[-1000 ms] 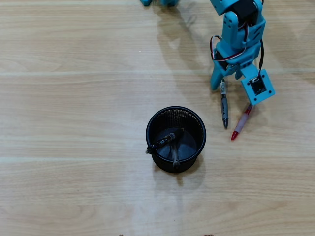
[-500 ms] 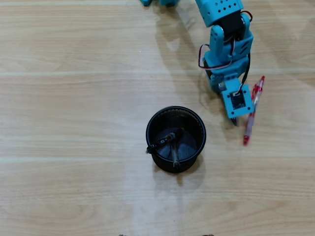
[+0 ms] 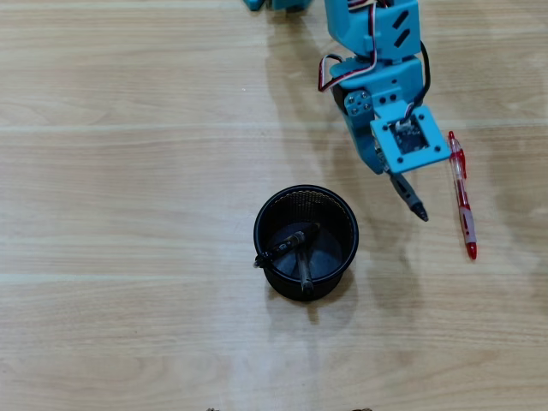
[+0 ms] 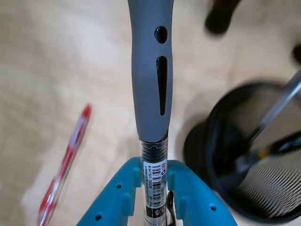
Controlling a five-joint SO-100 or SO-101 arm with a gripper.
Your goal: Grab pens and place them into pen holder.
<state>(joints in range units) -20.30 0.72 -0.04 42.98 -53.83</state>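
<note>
Looking down on the wooden table (image 3: pixel 128 171), left to right: pen holder (image 3: pixel 306 242) containing two pens (image 3: pixel 291 244); up and right, the blue gripper (image 4: pixel 154 184) clamped on a grey-black pen (image 4: pixel 152 75); red pen (image 3: pixel 461 196) lying just beside it.

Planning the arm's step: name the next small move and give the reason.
Probably swing the pincer across above the pen holder before releasing. It is clamped on the grey-black pen, held off the table beside the cup, not over its opening.

Overhead cam looks straight down; wrist cam close, both share pen holder (image 3: pixel 306 241)
</note>
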